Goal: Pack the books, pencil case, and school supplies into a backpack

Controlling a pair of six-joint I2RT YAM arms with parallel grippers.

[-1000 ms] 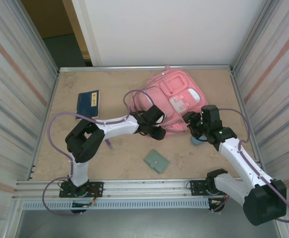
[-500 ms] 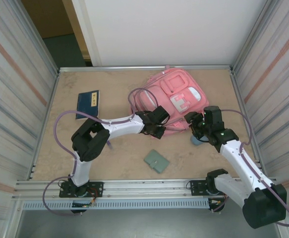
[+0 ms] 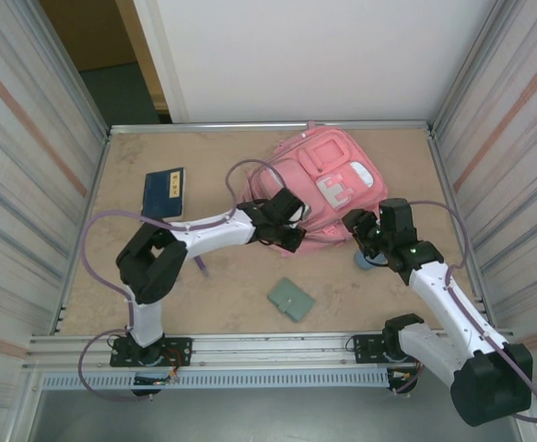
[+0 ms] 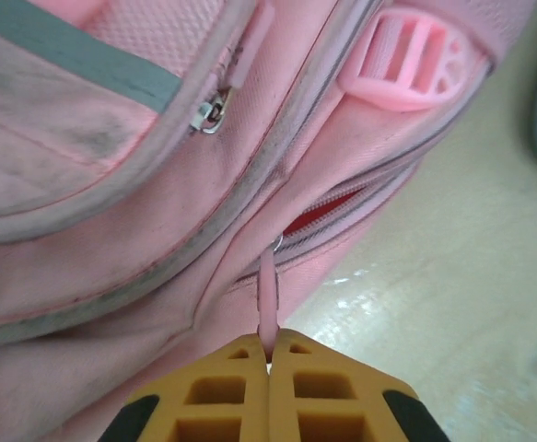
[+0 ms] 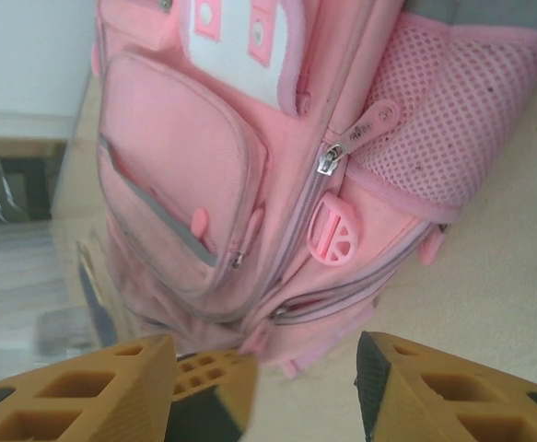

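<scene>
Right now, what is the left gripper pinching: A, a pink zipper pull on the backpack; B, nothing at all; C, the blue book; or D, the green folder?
A: in the left wrist view the left gripper is shut on a thin pink zipper pull of the backpack, while the book and the folder lie apart from it on the table.

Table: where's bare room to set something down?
Bare: far patch between book and backpack; near patch between folder and left arm. Crowded: backpack's near edge, left gripper pinching its zip pull, right gripper, pencil case.
</scene>
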